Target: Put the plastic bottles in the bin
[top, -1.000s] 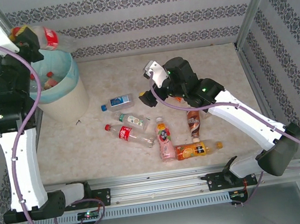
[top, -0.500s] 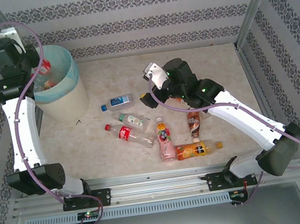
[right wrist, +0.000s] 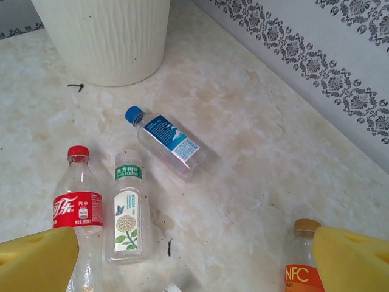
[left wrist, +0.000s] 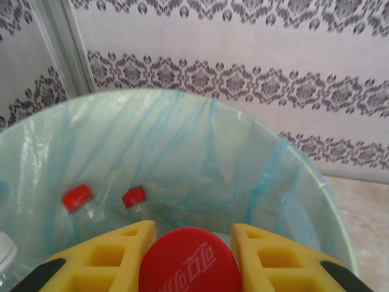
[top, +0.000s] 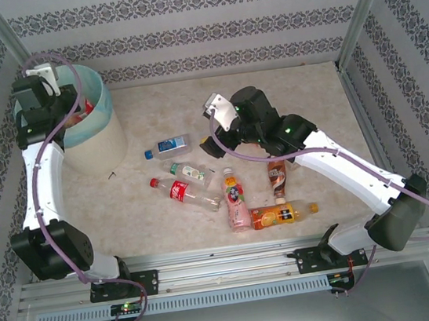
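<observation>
Patterned wallpaper backs a marbled desk [top: 309,100]. At its far left corner the left fingers [left wrist: 115,252] have swung in over the bin [top: 100,148] and pinch a red-capped cola bottle [left wrist: 189,263] above its mouth; a release should drop it beside two red-capped bottles [left wrist: 78,196] already inside. Mid-desk lie a blue-capped bottle [top: 167,145], a green-labelled bottle [top: 188,171], a second cola bottle [top: 180,190], a pink bottle [top: 236,199], a brown bottle [top: 277,174] and an orange bottle [top: 281,215], crowded together. The right fingers [right wrist: 36,258] hover over them, spread wide and empty.

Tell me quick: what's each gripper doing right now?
Left gripper: closed on a red-capped bottle, over the bin.
Right gripper: open, holding nothing.
</observation>
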